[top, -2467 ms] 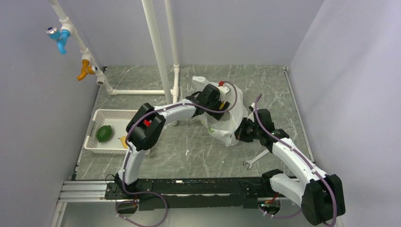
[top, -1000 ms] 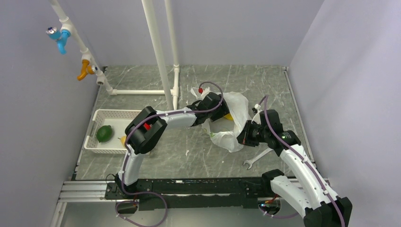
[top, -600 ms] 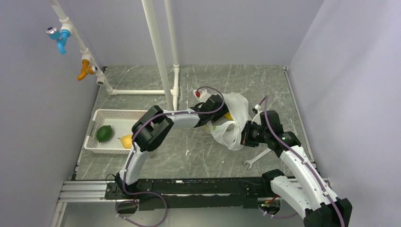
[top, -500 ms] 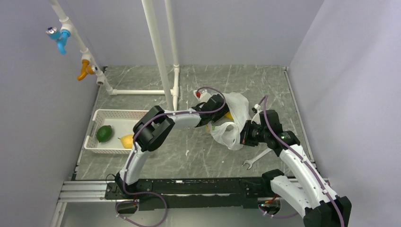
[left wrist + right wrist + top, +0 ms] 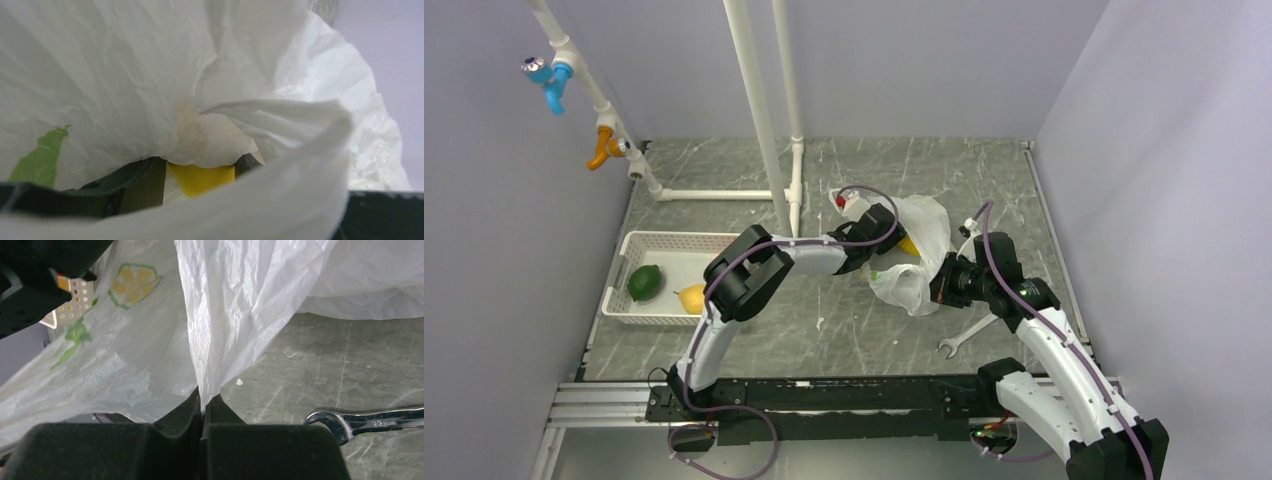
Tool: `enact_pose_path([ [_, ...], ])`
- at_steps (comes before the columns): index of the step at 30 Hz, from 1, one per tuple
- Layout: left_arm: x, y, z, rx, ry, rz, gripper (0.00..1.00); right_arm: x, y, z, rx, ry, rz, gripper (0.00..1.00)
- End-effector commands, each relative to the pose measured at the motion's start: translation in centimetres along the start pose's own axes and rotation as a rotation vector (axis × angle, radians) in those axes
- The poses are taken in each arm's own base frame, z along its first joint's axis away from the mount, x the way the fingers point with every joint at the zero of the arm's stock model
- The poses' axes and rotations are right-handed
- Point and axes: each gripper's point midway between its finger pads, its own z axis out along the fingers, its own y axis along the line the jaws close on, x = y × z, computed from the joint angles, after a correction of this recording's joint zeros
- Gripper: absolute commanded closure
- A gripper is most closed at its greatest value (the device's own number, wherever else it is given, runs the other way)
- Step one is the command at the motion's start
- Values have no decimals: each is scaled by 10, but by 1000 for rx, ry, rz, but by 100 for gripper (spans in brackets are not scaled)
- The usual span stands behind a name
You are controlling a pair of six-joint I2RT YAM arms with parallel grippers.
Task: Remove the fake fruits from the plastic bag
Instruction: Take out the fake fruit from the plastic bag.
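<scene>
**Bag pinched on the right, left arm deep in its mouth**

Nearest the arm bases, a silver open-ended steel wrench [image 5: 963,336] lies on the grey marbled counter [image 5: 824,320]. The right wrist view shows a small stamped mark on its shank that seems to read "22".

Just beyond it, the right arm [image 5: 1044,335] meets the thin, crinkly, translucent white plastic bag [image 5: 924,222], which lies on the counter right of centre. The right jaws are closed tight on a fold of the bag's near edge. A printed yellow lemon slice with green leaves [image 5: 132,282] shows on the bag wall.

The left arm [image 5: 804,252] reaches in from the left, and the left jaws are inside the bag. In the left wrist view, two dark fingers [image 5: 142,182] stand either side of a glossy yellow surface [image 5: 201,178], with film draped over them. Whether they press on it I cannot tell. From above, an orange-yellow fake fruit [image 5: 907,245] peeks out of the bag.

Well to the left, a white rigid latticed plastic tray [image 5: 664,242] holds a dark green round fruit [image 5: 644,282] and a small yellow lemon-like fruit [image 5: 691,298].

Farthest back, white plastic pipes [image 5: 757,110] rise, and a blue valve [image 5: 548,76] and an orange valve [image 5: 604,148] sit by the left wall.
</scene>
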Motion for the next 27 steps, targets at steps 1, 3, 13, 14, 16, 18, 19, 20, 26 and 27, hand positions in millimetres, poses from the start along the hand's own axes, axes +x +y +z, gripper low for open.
enact_pose_path([
  [1,-29,-26,-34,89,-32,35,68,-11,-8,-1,43,-74,-23,100],
  [3,-34,-33,-51,136,-12,24,70,-15,-9,-1,47,-96,-23,100],
  [13,-31,-58,-115,349,260,-103,77,-20,-24,13,87,-145,-1,100],
  [14,-27,-55,-119,364,299,-113,77,-21,-24,14,85,-149,-5,100],
  [16,-21,-61,-130,433,351,-112,78,-23,-23,16,78,-154,-15,100],
  [18,-14,-64,-142,481,427,-94,80,-26,-25,16,95,-160,-21,100],
  [19,-10,-64,-149,502,457,-80,81,-27,-26,16,102,-166,-22,100],
  [20,-8,-67,-158,534,481,-64,81,-29,-27,15,111,-173,-23,100],
  [26,-2,-68,-210,643,556,84,81,-35,-36,16,154,-213,-27,100],
  [27,-1,-66,-217,642,564,118,81,-36,-37,17,159,-215,-29,100],
])
